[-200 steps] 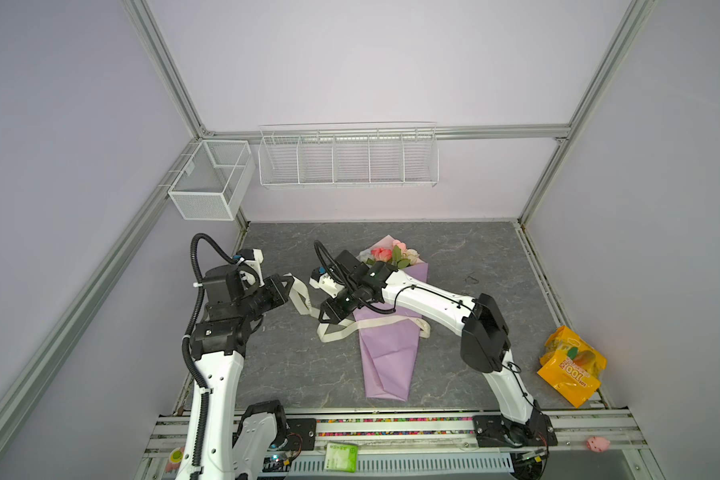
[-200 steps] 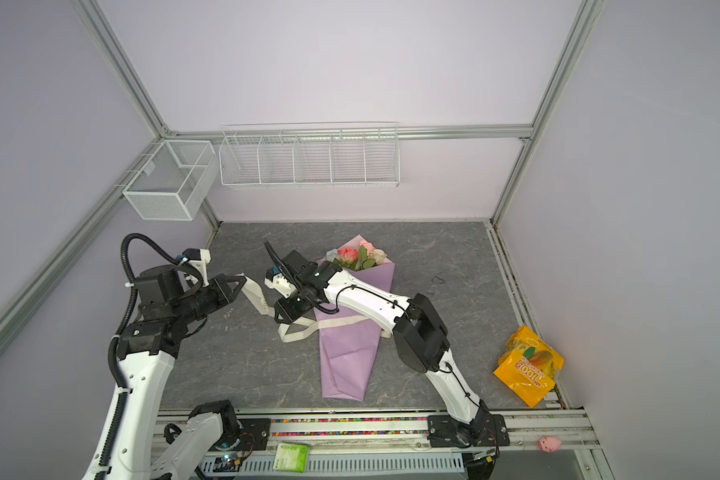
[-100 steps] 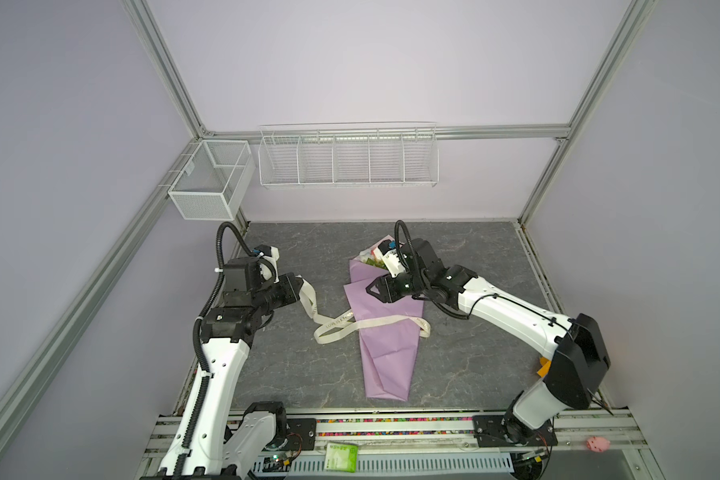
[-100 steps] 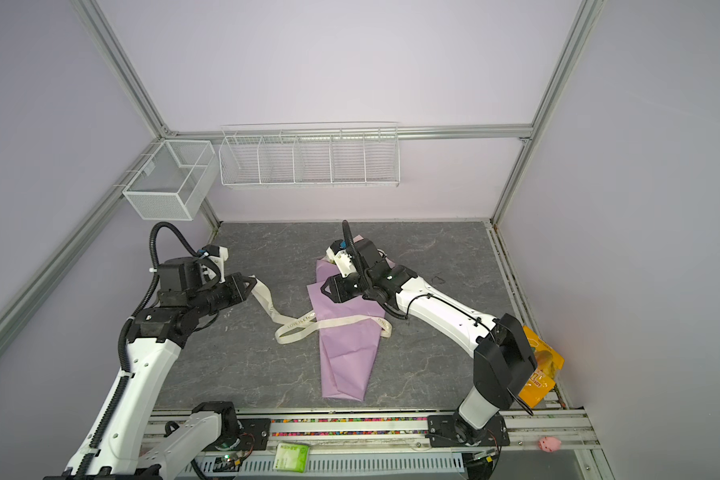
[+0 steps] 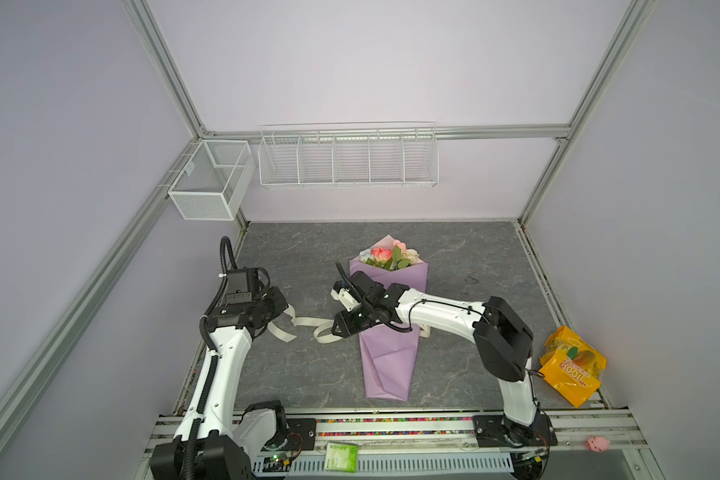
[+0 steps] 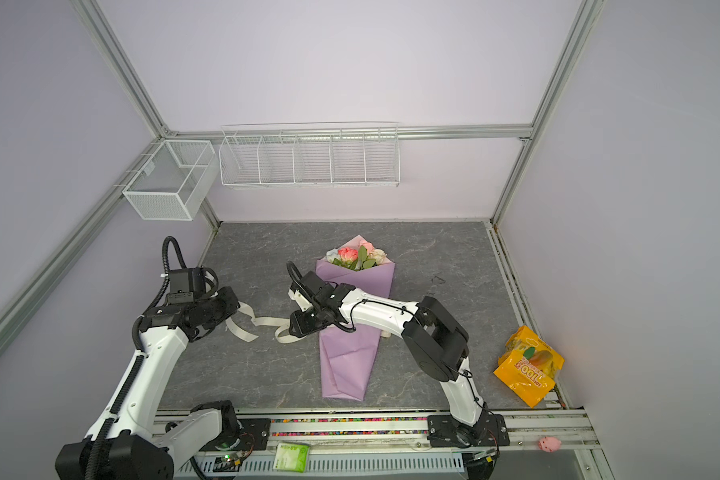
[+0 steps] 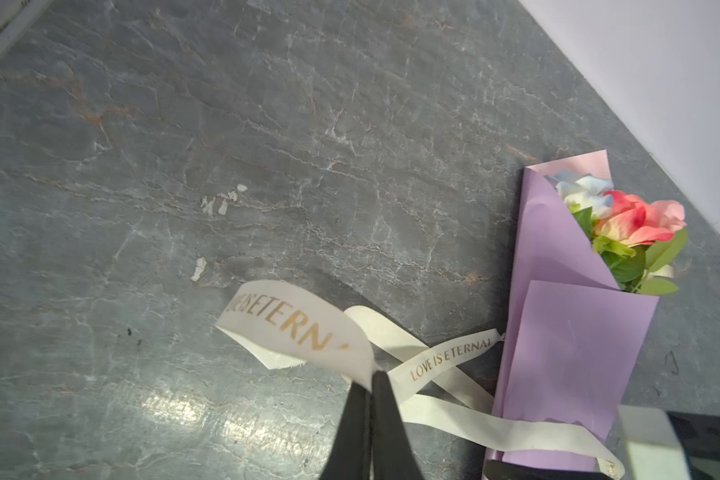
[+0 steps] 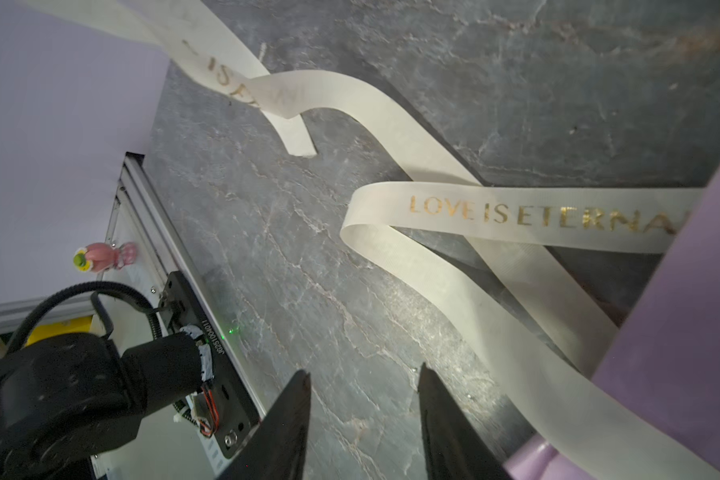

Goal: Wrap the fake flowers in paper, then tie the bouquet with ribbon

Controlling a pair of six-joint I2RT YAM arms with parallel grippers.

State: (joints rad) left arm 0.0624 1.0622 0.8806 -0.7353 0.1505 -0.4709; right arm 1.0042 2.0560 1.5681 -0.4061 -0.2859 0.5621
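Left jaws are still clamping the ribbon (image 7: 292, 328) end; right jaws, back from the bouquet (image 5: 391, 257), are hovering parted, empty, by its loop, likely resuming the tie

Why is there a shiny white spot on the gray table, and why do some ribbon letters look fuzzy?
Left wrist view: light glares off the table, and the ribbon loop nearest the camera is out of focus. Right wrist view: the far ribbon end is blurry, the middle letters sharp.

The left arm (image 5: 219, 370) and right arm (image 5: 437, 313) have glossy white links, black joint housings, ribbed black cables (image 5: 221, 262) looping off the wrists, and tapered matte-black fingers (image 8: 287, 428).
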